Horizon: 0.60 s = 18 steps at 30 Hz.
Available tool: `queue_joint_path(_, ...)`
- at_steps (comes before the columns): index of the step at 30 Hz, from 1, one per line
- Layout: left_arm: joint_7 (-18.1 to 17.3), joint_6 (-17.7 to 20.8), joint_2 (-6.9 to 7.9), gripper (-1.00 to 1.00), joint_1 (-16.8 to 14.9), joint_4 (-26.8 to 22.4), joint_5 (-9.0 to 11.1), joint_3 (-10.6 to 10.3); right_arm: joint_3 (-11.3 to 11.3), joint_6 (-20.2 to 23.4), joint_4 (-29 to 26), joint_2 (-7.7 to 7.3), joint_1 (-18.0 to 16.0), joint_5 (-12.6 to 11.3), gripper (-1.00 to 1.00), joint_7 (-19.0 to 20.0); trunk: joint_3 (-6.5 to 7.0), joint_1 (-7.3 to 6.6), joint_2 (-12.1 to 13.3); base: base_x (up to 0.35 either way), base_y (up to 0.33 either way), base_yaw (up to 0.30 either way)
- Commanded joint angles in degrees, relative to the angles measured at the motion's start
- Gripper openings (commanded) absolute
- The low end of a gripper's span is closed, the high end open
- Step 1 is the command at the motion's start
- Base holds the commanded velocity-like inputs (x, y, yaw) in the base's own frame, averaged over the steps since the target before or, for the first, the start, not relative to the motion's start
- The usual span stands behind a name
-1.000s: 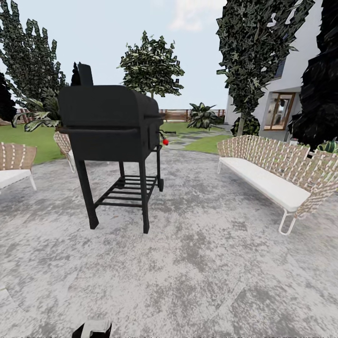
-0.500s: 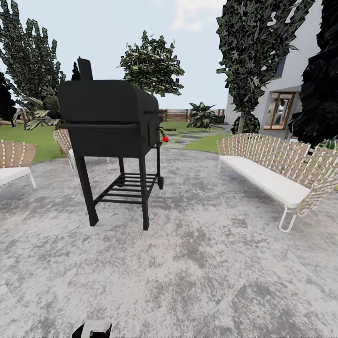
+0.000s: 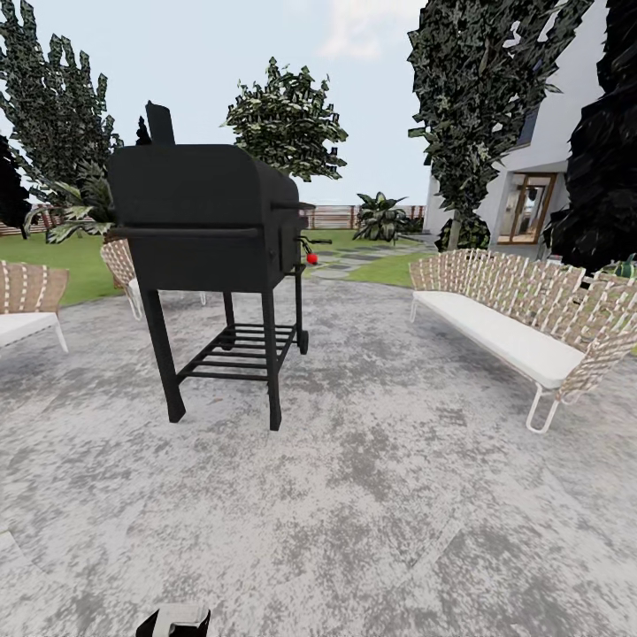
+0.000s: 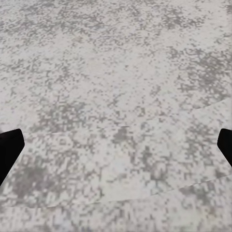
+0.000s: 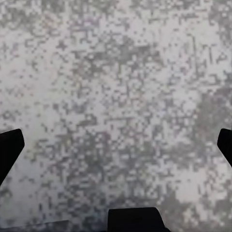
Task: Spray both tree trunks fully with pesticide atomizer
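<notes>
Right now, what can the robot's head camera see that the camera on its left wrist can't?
Head view alone: a black grill on legs, a woven bench with a white cushion, a woven chair, grass, dark trees, a house and sky.

Left wrist view alone: the left gripper, its two dark fingertips spread wide with nothing between them.

Both: the mottled grey paving, seen close up from the wrist.

no readable text, labels or numbers, renders perhaps too coarse
</notes>
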Motion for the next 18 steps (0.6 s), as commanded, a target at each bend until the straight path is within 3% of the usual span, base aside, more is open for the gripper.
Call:
queue_joint_path(1, 0.0, 0.0, 0.0, 1.0, 0.0, 0.0, 0.01, 0.0, 0.0, 0.0, 0.0, 0.0, 0.0, 0.0, 1.0, 0.0, 0.0, 0.0, 0.0, 0.0, 0.0, 0.0)
queue_joint_path(18, 0.25, 0.08, 0.0, 1.0, 0.0, 0.0, -0.01, 0.02, -0.05, 0.0, -0.01, 0.0, 0.0, 0.0, 1.0, 0.0, -0.54, 0.66, -1.2, 0.0, 0.0, 0.0)
